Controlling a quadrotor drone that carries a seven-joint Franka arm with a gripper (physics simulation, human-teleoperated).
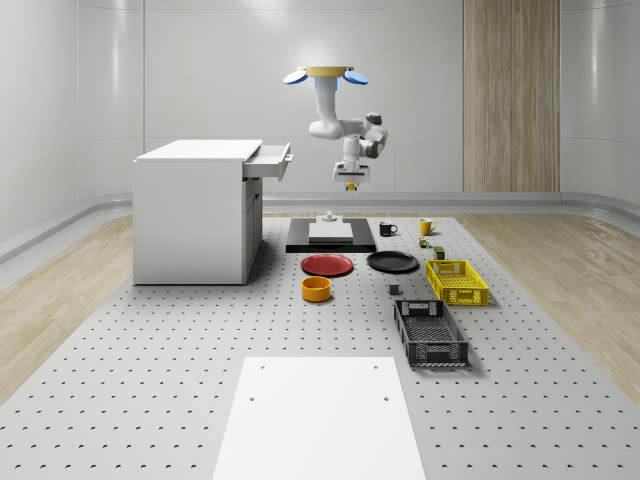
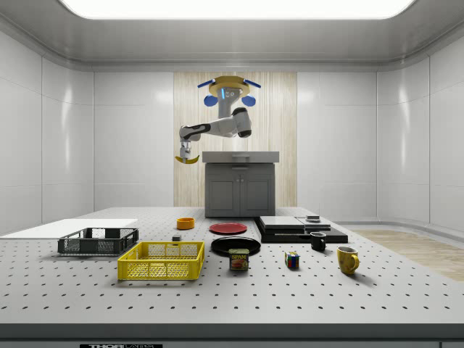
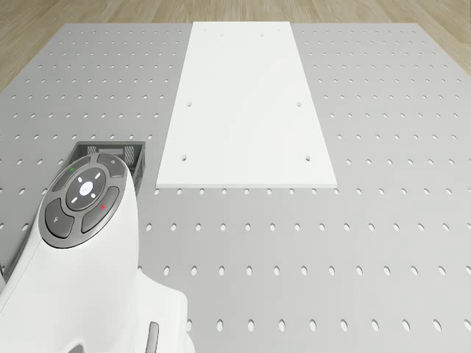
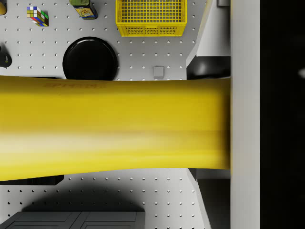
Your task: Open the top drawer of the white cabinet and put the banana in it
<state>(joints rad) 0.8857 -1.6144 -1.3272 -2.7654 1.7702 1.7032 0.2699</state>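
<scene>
Bright, even, diffuse light throughout. Source overhead: glowing ceiling panel point(image 2: 235, 7) at 12 o'clock in side view, washed to near white. Soft sheen on wall panels point(image 2: 344, 138). Faint, short shadows under table items. In wrist view, banana point(image 4: 114, 126) close and blurred, pale highlight band along it; dark soft shadow on perforated table point(image 4: 157, 195) toward 6 o'clock.
</scene>
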